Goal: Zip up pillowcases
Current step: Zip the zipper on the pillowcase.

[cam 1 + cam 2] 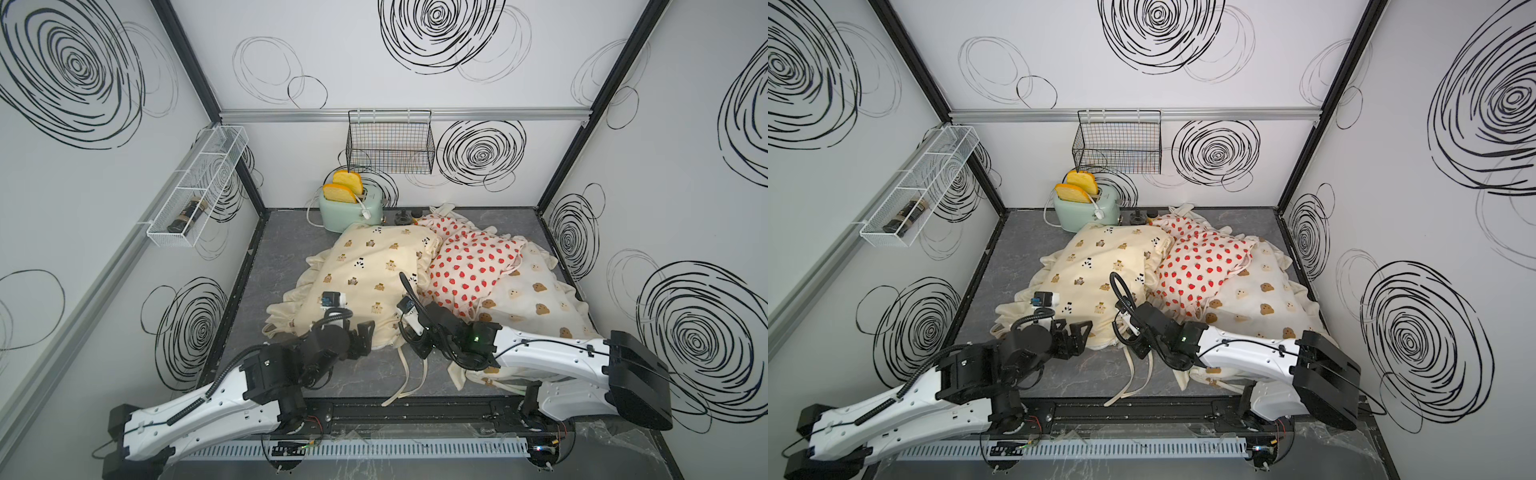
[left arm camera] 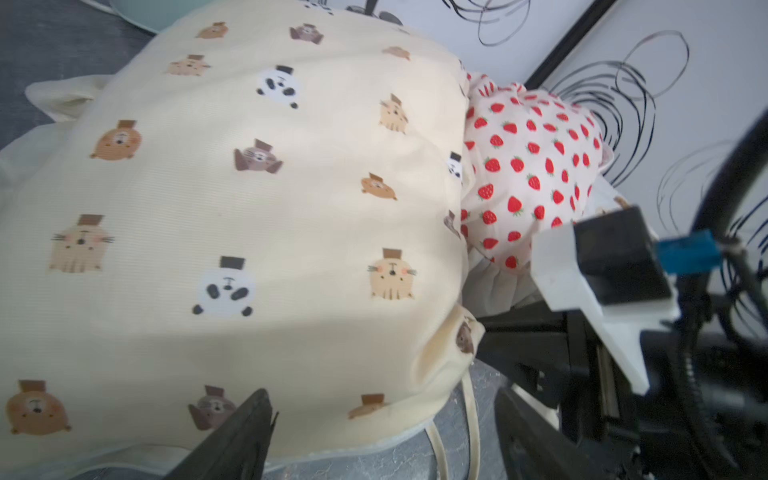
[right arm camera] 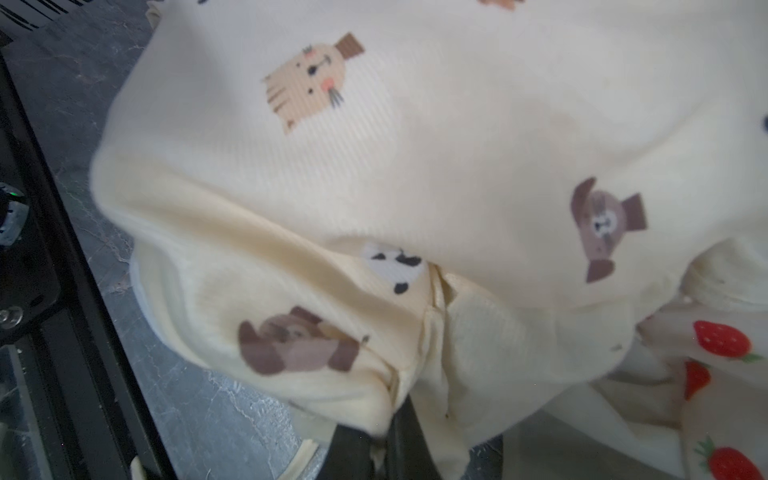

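Okay, over on my left the left jaws stand spread wide at the near edge of the cream pillowcase (image 1: 374, 266), its hem lying between them ungripped. The case sits left of centre on the bench (image 1: 282, 257), with its tie strings (image 2: 474, 419) trailing toward me. Next along, the right jaws are clenched on that same case's near right corner, and further right the strawberry pillowcase (image 1: 469, 266) presses against it and overlaps the bear-face pillowcase (image 1: 540, 299), which my right arm (image 1: 552, 353) crosses.
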